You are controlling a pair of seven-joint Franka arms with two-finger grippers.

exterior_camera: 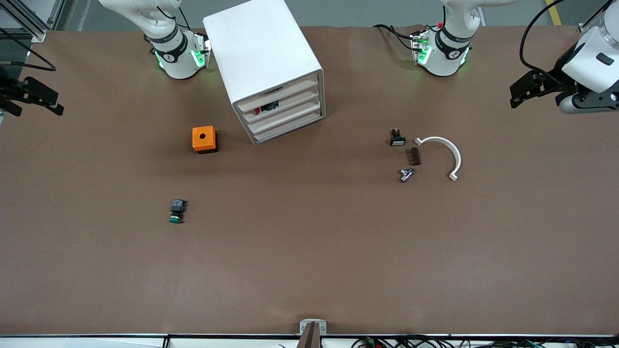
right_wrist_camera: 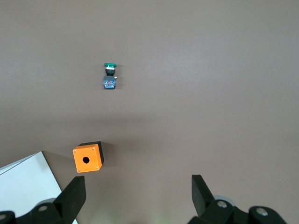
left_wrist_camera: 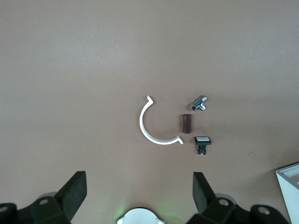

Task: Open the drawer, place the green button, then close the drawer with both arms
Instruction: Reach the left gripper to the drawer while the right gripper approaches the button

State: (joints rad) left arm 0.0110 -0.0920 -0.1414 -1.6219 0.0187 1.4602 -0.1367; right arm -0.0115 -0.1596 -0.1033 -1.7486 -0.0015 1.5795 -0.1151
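The white cabinet (exterior_camera: 263, 53) stands near the robots' bases. Its four drawer fronts look shut, and the drawer (exterior_camera: 287, 116) is the third one down. The button (exterior_camera: 177, 211), with a black body and a green cap, lies on the brown table toward the right arm's end, nearer the front camera than the cabinet. It also shows in the right wrist view (right_wrist_camera: 110, 77). My right gripper (exterior_camera: 36, 107) (right_wrist_camera: 138, 193) is open and empty, high over the table's edge at the right arm's end. My left gripper (exterior_camera: 532, 93) (left_wrist_camera: 140, 191) is open and empty, high over the left arm's end.
An orange cube with a round hole (exterior_camera: 204, 139) (right_wrist_camera: 87, 158) sits beside the cabinet. Toward the left arm's end lie a black switch with a white cap (exterior_camera: 397, 138) (left_wrist_camera: 202, 142), a brown block (exterior_camera: 415, 156), a metal fitting (exterior_camera: 406, 174) and a white curved piece (exterior_camera: 447, 154) (left_wrist_camera: 147, 130).
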